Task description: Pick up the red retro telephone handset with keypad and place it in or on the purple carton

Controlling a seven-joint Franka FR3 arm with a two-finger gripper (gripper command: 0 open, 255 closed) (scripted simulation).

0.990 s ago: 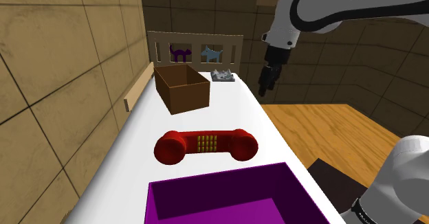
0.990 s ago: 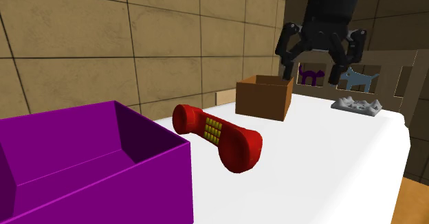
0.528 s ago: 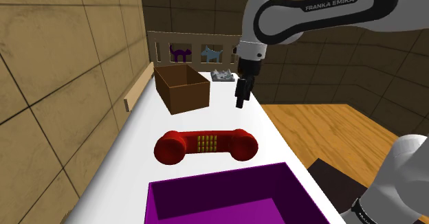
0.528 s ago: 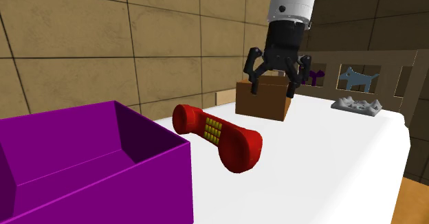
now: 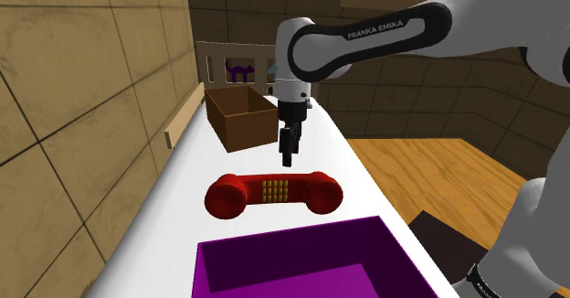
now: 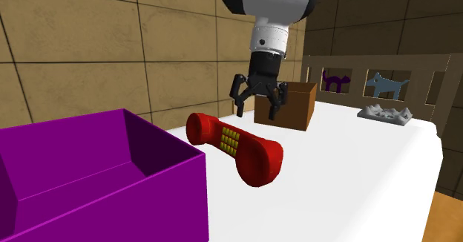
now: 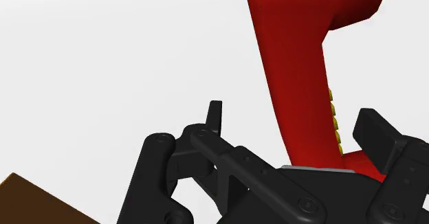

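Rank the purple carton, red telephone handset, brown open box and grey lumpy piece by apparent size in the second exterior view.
Purple carton (nearest camera)
Red telephone handset
Brown open box
Grey lumpy piece

Gripper (image 5: 286, 153) swung toward the shoulder view's left and dropped lower over table (image 5: 196, 164), now hanging just behind handset (image 5: 272, 193).

arm (image 5: 365, 38): stretched out, bent downward | wrist (image 6: 268, 36): pointing down | fingers (image 7: 215, 119): spread apart, clasping nothing

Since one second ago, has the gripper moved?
Yes. In the shoulder view the gripper went left and down, from right of the brown box toward the red handset.
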